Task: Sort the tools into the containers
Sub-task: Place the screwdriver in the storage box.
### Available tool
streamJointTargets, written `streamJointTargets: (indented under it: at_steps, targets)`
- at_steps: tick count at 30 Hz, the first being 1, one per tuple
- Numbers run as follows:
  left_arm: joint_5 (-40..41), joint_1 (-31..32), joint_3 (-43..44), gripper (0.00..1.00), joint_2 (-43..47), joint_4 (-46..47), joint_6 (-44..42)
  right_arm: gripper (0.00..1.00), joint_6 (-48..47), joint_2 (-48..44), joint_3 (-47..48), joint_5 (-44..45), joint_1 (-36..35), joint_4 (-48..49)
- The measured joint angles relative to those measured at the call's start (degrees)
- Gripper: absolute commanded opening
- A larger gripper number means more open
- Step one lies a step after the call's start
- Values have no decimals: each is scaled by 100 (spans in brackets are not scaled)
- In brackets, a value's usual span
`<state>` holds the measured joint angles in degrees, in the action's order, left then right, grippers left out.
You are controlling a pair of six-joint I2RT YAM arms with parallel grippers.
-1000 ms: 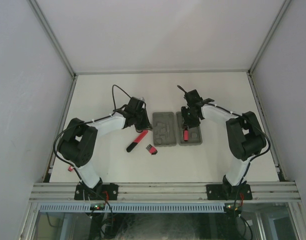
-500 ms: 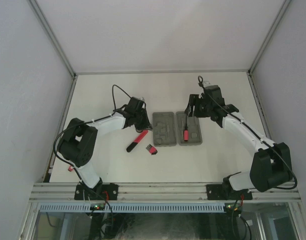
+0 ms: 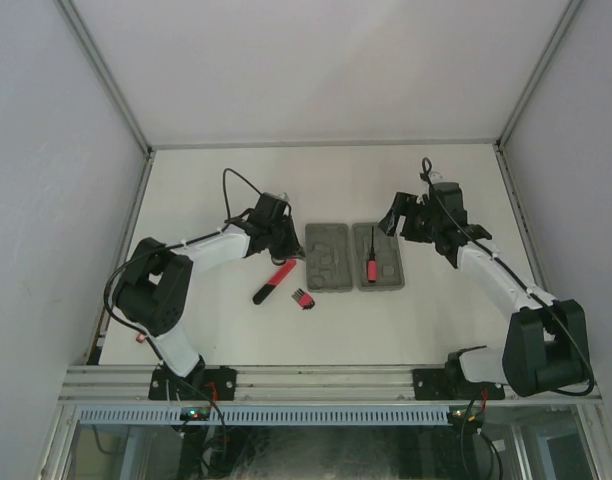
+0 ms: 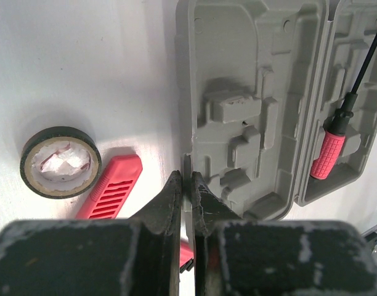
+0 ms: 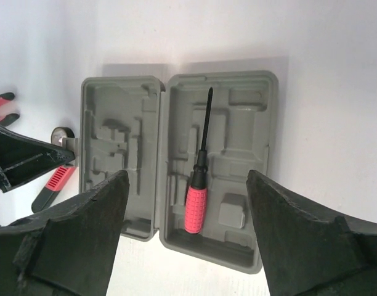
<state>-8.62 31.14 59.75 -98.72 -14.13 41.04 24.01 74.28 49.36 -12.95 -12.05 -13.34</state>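
While the right gripper hangs spread wide and empty above the open grey case, the thin red-handled screwdriver lies in a recess of the case's right half, tip away from the arms. Meanwhile the left gripper is pinched tight on the left half's outer rim. The black ring and a red-black tool lie on the table just beside that rim.

The white counter carries an open grey case at its middle, both halves lying flat. Left of the case lie a red-black tool aslant, a black ring just beside it, and, nearer, a small hex key set.
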Motion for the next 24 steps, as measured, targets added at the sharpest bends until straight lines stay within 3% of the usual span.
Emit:
streamJointTargets:
  at_steps: [5,9,24]
  targets:
    - [2,0,0,17,2,0,-2,51,57,474,57,-96,-7,-114]
    - [4,0,0,19,4,0,-2,42,50,1043,323,-140,-74,-369]
    - [2,0,0,20,4,2,-2,24,-68,2227,962,-225,-494,-562]
